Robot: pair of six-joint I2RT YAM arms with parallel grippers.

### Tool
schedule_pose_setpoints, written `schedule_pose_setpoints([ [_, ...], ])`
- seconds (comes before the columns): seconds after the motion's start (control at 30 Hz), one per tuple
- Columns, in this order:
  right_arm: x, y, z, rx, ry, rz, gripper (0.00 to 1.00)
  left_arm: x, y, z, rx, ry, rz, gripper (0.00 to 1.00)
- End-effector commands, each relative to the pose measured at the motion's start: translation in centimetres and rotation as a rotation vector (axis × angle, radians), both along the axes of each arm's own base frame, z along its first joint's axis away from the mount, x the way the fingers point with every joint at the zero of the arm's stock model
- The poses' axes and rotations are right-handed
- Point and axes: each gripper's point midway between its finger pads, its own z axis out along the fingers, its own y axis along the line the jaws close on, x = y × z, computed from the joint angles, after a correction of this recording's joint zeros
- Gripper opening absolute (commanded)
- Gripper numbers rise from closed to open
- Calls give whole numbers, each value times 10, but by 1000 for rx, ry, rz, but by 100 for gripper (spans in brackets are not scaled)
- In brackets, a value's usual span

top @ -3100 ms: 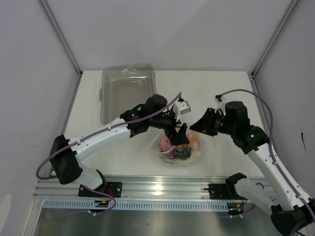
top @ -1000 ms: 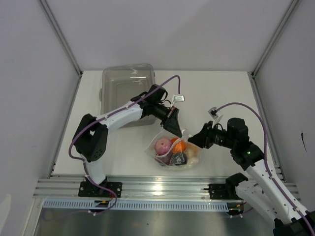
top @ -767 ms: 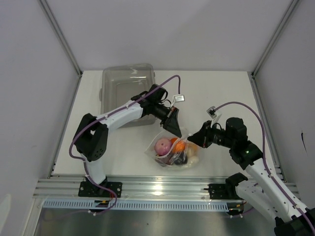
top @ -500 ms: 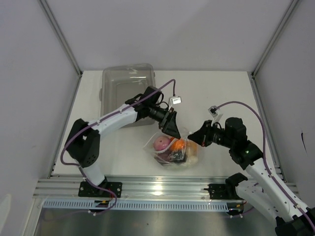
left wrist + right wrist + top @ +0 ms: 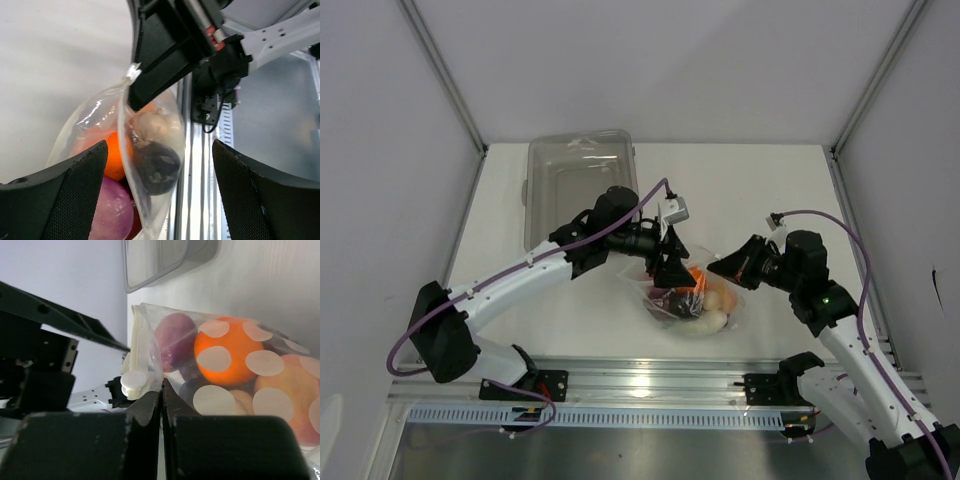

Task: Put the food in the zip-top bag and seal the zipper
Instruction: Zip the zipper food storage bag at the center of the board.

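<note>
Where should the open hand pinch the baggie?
Probably the zip-top bag's mouth edge, at the end away from the right gripper's pinch. It stands as a thin ridge between the left gripper's open fingers, so come along it, one finger each side.

A white table [image 5: 770, 180] fills the middle, closed in by pale grey walls at the far side [image 5: 650, 60], left [image 5: 380, 200] and right [image 5: 910, 200]. Slanted metal posts [image 5: 442, 72] mark the far corners. An aluminium rail [image 5: 640, 380] runs along the near edge, catching soft overhead light, with a slotted strip [image 5: 620, 418] just nearer.
</note>
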Motion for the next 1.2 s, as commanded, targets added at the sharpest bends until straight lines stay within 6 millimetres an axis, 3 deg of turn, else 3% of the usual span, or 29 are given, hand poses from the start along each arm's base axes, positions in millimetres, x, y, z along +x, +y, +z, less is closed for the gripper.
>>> schedule_pose_setpoints([
  [0.0, -1, 7, 22, 117, 22, 2, 0, 17, -5, -8, 26, -71, 46, 86],
  [0.07, -4, 8, 26, 125, 24, 14, 0, 34, -4, -7, 41, -115, 126, 87],
  [0.2, -8, 10, 27, 126, 22, 45, 0, 56, -6, 17, -3, -226, 210, 90],
  [0.3, -13, 12, 27, 120, 27, 81, 0, 55, -16, 38, -27, -320, 117, 91],
  [0.33, -14, 13, 28, 118, 21, 89, 0, 51, -18, 20, 21, -291, 58, 91],
  [0.37, -17, 13, 28, 116, 18, 107, 0, 47, -21, 26, 16, -303, 4, 91],
  [0.43, -19, 13, 32, 104, -4, 126, 0, 31, -23, 10, 59, -258, -135, 91],
  [0.77, -18, 13, 35, 63, -32, 155, 0, -12, -26, -5, 13, -39, -434, 91],
  [0.93, -12, 11, 38, 85, -3, 113, 0, -23, -17, -16, 9, -43, -396, 91],
  [1.1, -8, 8, 37, 134, 68, 56, 0, -14, -12, -43, 95, -78, -223, 89],
  [1.13, -8, 8, 36, 143, 80, 50, 0, -6, -15, -31, 58, -128, -179, 89],
  [1.17, -7, 8, 36, 151, 89, 44, 0, -7, -8, -50, 94, -102, -144, 88],
])
